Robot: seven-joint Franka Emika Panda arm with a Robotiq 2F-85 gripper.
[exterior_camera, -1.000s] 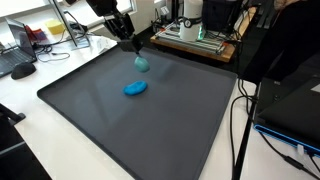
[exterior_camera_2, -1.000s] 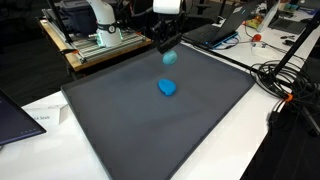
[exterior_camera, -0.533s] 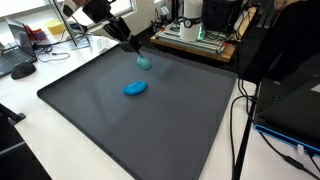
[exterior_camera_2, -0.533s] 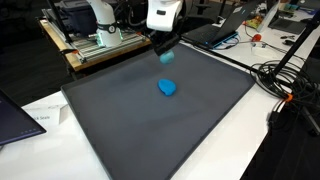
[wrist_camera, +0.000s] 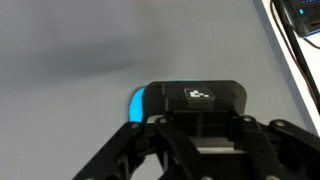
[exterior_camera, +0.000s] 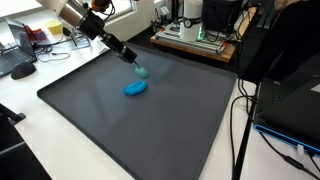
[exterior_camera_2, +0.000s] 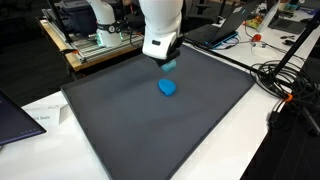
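Note:
My gripper point(exterior_camera: 135, 63) point(exterior_camera_2: 164, 58) is shut on a small teal object point(exterior_camera: 142, 71) point(exterior_camera_2: 171, 66), just above the far part of the dark grey mat point(exterior_camera: 150, 125) point(exterior_camera_2: 150, 130). A bright blue lump point(exterior_camera: 134, 88) point(exterior_camera_2: 167, 88) lies on the mat a little nearer the middle, apart from the gripper. In the wrist view the black gripper point(wrist_camera: 195, 100) fills the lower picture. Only a strip of blue point(wrist_camera: 137, 102) shows past its left side, and the fingertips hide the rest.
The mat lies on a white table point(exterior_camera: 40, 125) point(exterior_camera_2: 270, 150). Behind it stand a wooden board with equipment point(exterior_camera: 195, 40) point(exterior_camera_2: 95, 45), a laptop point(exterior_camera_2: 215, 30), a keyboard point(exterior_camera: 22, 68) and cables point(exterior_camera: 240, 120) point(exterior_camera_2: 285, 80). A dark laptop point(exterior_camera_2: 15, 115) lies near the front corner.
The arm has swung over and leaned, bringing the gripper and the teal object slightly lower toward the mat. The blue lump has not moved.

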